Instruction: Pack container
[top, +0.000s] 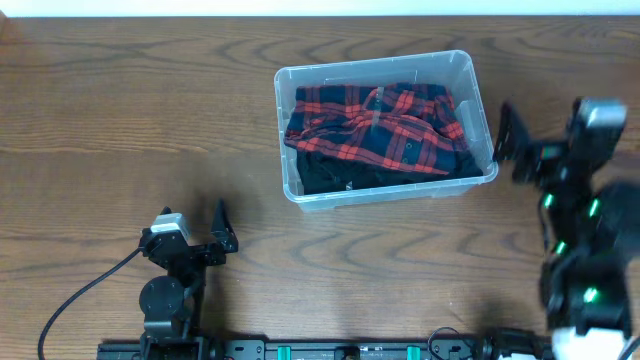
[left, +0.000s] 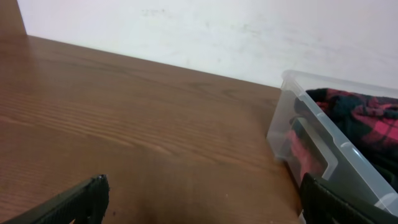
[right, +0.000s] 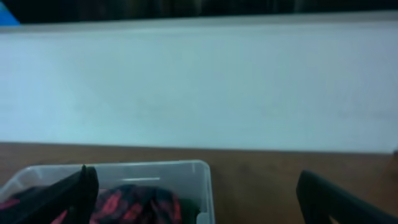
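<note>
The clear container (top: 380, 192) sits upright and lidless, upper centre of the overhead frame, slightly skewed, filled with a crumpled red-and-black plaid shirt (top: 395, 128).

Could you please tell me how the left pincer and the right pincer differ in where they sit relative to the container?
The left pincer sits over the table, well off the container's near-left corner, whereas the right pincer sits close beside the container's right end. The left pincer's camera views the container's side wall from low down, while the right pincer's camera looks over its rim. Both are open and hold nothing.
</note>
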